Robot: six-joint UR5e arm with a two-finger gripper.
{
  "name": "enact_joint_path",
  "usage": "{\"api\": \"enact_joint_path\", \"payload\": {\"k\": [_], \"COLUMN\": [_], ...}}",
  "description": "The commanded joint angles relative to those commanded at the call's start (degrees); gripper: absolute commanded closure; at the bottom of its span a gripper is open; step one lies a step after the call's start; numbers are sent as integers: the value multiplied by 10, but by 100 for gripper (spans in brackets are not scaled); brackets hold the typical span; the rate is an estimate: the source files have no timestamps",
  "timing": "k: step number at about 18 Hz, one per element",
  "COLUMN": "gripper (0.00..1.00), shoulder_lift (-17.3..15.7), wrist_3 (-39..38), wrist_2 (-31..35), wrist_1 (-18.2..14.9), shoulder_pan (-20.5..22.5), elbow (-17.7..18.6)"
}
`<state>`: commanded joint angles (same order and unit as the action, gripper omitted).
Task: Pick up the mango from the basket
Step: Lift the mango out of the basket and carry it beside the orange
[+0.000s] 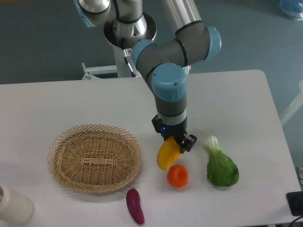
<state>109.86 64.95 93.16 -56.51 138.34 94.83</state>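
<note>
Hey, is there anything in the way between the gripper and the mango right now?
No. The gripper is already shut on the mango, which hangs tilted from it, right of the basket and just above and left of the orange. Nothing lies between them.

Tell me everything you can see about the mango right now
The mango is a smooth, elongated yellow-orange fruit, slightly curved, with a darker orange tinge near its top. It hangs tilted, upper end clamped in the gripper, lower end pointing down and left. It is outside the basket, to the basket's right, and just above and left of the round orange. Whether it touches the table or the orange cannot be told.
</note>
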Motion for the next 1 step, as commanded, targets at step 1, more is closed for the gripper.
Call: {"api": "enact_joint_path", "payload": {"k": [1], "gripper": [56], "shoulder_lift": [0], "wrist_3": [1], "wrist_2": [0], "wrist_1": [0], "shoulder_pan": [0], "elbow": [0]}}
